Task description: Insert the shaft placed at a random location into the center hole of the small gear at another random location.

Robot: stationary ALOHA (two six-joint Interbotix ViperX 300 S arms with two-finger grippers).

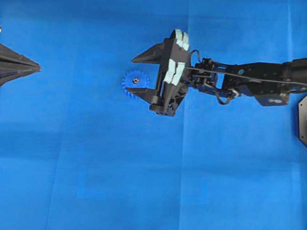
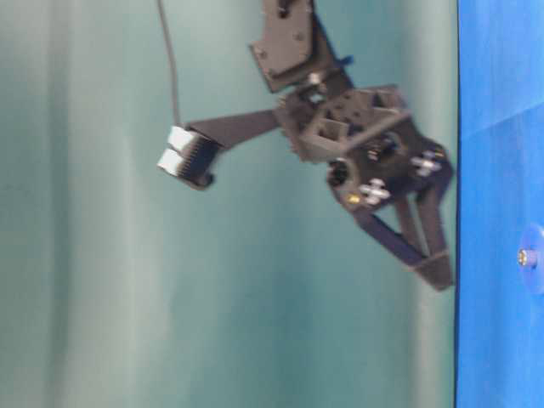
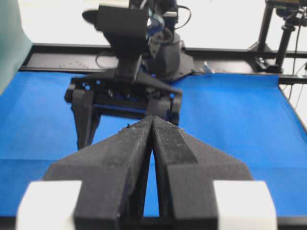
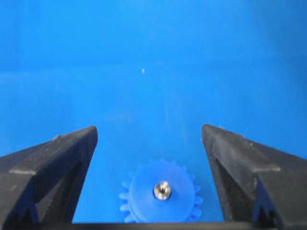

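- My right gripper [image 4: 149, 139]: matte black.
- Small gear [image 4: 160, 192]: bright blue.
- Shaft [image 4: 162, 190]: shiny silver-grey.
- Table cloth [image 1: 89, 168]: plain blue, near the gear's own shade.

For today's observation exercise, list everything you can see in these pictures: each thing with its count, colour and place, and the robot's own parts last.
small gear: one, bright blue, flat on the table left of centre in the overhead view.
shaft: one, silvery, standing in the center hole at the gear's hub.
table cover: one, blue, under everything.
backdrop: one, teal, fills most of the table-level view.
black frame: one, along the table's far edge in the left wrist view.
right pincer: one, black, jaws wide open, empty, above the gear; the gear shows between its tips from the wrist.
left pincer: one, black, jaws together, empty, at the left edge of the overhead view.
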